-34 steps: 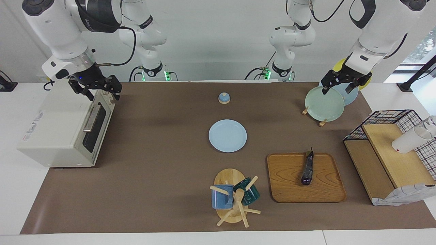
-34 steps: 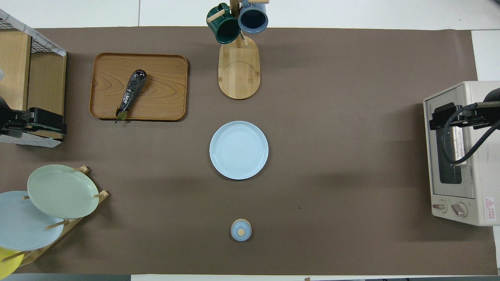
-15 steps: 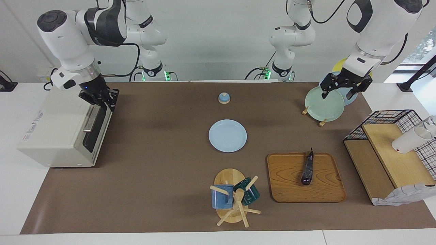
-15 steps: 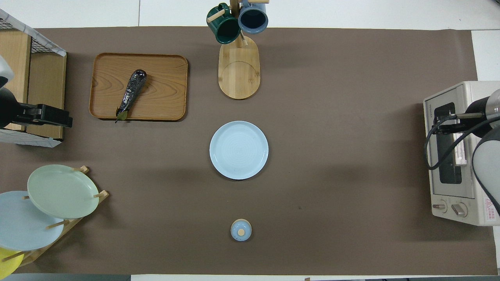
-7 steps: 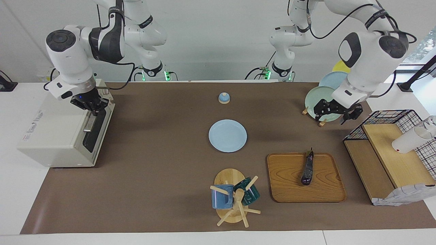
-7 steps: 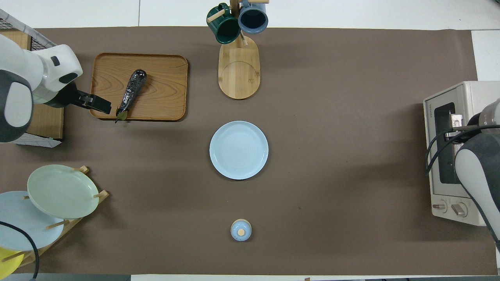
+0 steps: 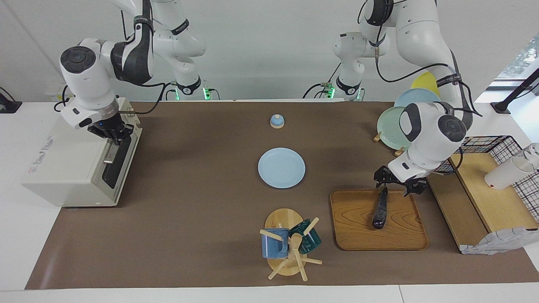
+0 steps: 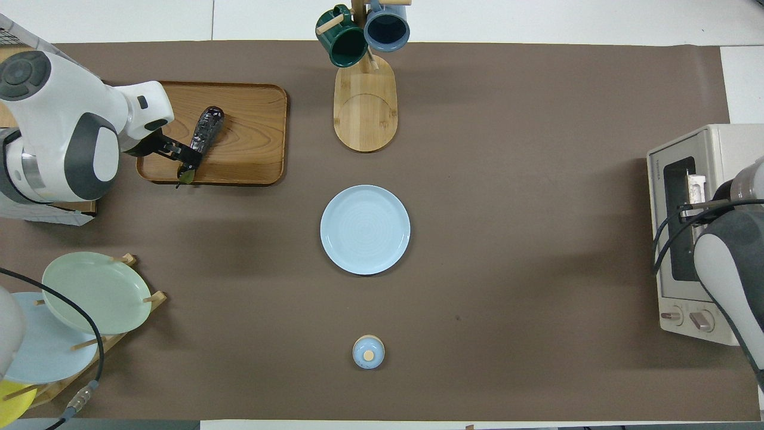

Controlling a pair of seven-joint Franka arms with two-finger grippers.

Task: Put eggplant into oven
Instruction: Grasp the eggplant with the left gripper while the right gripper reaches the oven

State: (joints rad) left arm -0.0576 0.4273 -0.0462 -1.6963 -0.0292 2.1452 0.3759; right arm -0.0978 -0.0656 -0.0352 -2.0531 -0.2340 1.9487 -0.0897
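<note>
Although both arms are deployed, neither has the load.

Oven (image 7: pixel 78 162): cream box at the right arm's end of the worktop (image 7: pixel 189 219), door shut, bar handle directly under the right claw (image 7: pixel 113 134). Right arm bent down over the oven's top front edge; whether this claw has closed on the handle cannot be told.

Wooden tray (image 7: pixel 358 235): directly below the left claw (image 7: pixel 396 184), carrying the eggplant.

Eggplant (image 7: pixel 380 209): lying across the tray's short side, stem end just under the left claw. Judged light, fairly firm, glossy skin likely slippery, tapering toward the stem. Best taken across the thicker mid-body, jaws square to its length; a pinch near the stem cap would probably let it swing or slide.

Left arm: elbow high, wrist pitched steeply down over the tray's robot-side edge. Left claw spread wide, holding nothing, straddling the stem end from above.
</note>
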